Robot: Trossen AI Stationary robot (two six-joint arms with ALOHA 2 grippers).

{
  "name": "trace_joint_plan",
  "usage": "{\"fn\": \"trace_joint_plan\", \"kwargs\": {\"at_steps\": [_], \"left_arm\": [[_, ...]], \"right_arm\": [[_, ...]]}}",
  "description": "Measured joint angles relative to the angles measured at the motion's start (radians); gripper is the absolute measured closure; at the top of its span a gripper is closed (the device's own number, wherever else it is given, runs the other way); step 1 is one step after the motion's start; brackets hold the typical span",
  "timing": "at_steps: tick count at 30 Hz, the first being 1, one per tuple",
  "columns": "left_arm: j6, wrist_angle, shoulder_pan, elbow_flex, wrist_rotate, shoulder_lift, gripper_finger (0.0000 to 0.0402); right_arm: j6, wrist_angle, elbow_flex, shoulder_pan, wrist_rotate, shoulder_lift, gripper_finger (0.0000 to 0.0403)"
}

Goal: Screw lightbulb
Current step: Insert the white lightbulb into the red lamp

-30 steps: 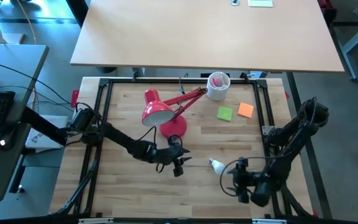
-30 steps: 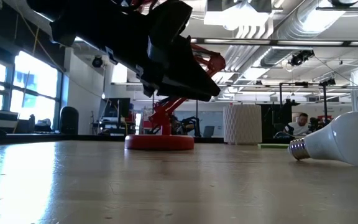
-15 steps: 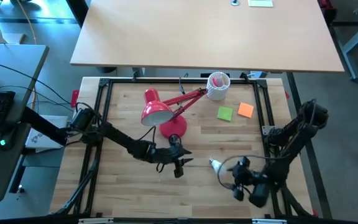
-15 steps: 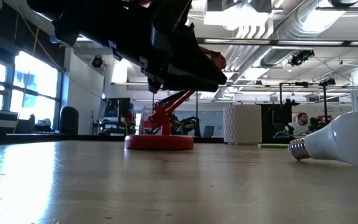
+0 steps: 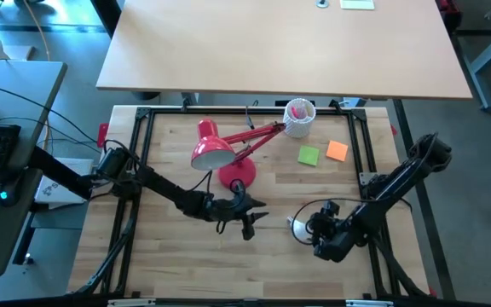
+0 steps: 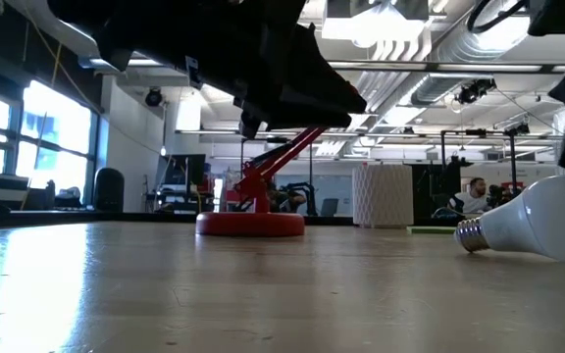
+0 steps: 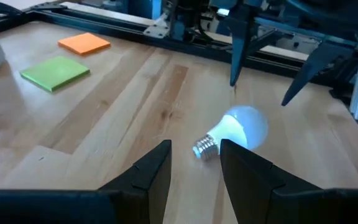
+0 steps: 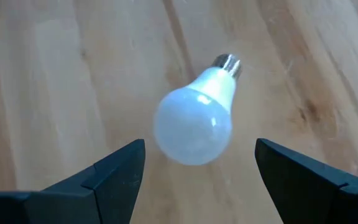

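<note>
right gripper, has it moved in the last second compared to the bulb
Yes. In the high view the right gripper has moved over the table toward the lightbulb, which lies in the same spot; its open fingers now flank the bulb.

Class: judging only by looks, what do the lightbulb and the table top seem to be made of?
Lightbulb: frosted white globe, glass or plastic, with a soft sheen; the ribbed silvery base looks like metal.
Table top: pale wood in joined strips with visible grain, smooth and probably sealed.
</note>
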Motion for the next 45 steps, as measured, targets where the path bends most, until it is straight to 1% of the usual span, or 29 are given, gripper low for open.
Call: {"fn": "trace_joint_plan", "kwargs": {"at_steps": [2, 7, 9, 12, 14, 17, 21, 24, 32, 37, 41, 45], "left_arm": [[-0.010, 0.001, 0.001, 0.000, 0.004, 0.006, 0.0271], [-0.018, 0.015, 0.006, 0.000, 0.004, 0.030, 0.0271], [-0.034, 0.040, 0.010, 0.000, 0.006, 0.051, 0.0271], [-0.053, 0.090, 0.024, 0.001, 0.008, 0.077, 0.0271], [-0.053, 0.093, 0.035, 0.013, 0.009, 0.088, 0.0271], [-0.053, 0.092, 0.050, 0.042, 0.034, 0.114, 0.0271], [-0.049, 0.090, 0.080, 0.093, 0.063, 0.148, 0.0271], [-0.026, 0.088, 0.105, 0.133, 0.112, 0.187, 0.0271], [-0.069, 0.078, 0.141, 0.216, 0.249, 0.285, 0.0271], [-0.087, 0.080, 0.138, 0.236, 0.289, 0.321, 0.0271], [-0.088, 0.051, 0.136, 0.235, 0.287, 0.321, 0.0271], [-0.087, 0.066, 0.137, 0.236, 0.284, 0.320, 0.0271]], "right_arm": [[0.060, -0.002, 0.000, 0.029, 0.046, 0.005, 0.0100], [0.210, -0.015, 0.000, 0.144, 0.213, 0.030, 0.0100], [0.253, -0.038, 0.000, 0.187, 0.296, 0.057, 0.0100], [0.354, -0.076, 0.000, 0.226, 0.427, 0.116, 0.0100], [0.399, -0.072, -0.001, 0.240, 0.506, 0.170, 0.0100], [0.422, -0.043, -0.001, 0.246, 0.580, 0.247, 0.0100], [0.448, -0.004, -0.001, 0.246, 0.602, 0.329, 0.0100], [0.454, 0.029, -0.001, 0.255, 0.625, 0.376, 0.0100], [0.562, 0.050, -0.012, 0.258, 0.667, 0.442, 0.0100], [0.572, 0.233, -0.130, 0.258, 0.665, 0.429, 0.0100], [0.569, 0.403, -0.232, 0.258, 0.671, 0.423, 0.0100], [0.502, 0.558, -0.296, 0.258, 0.680, 0.417, 0.0100]]}}
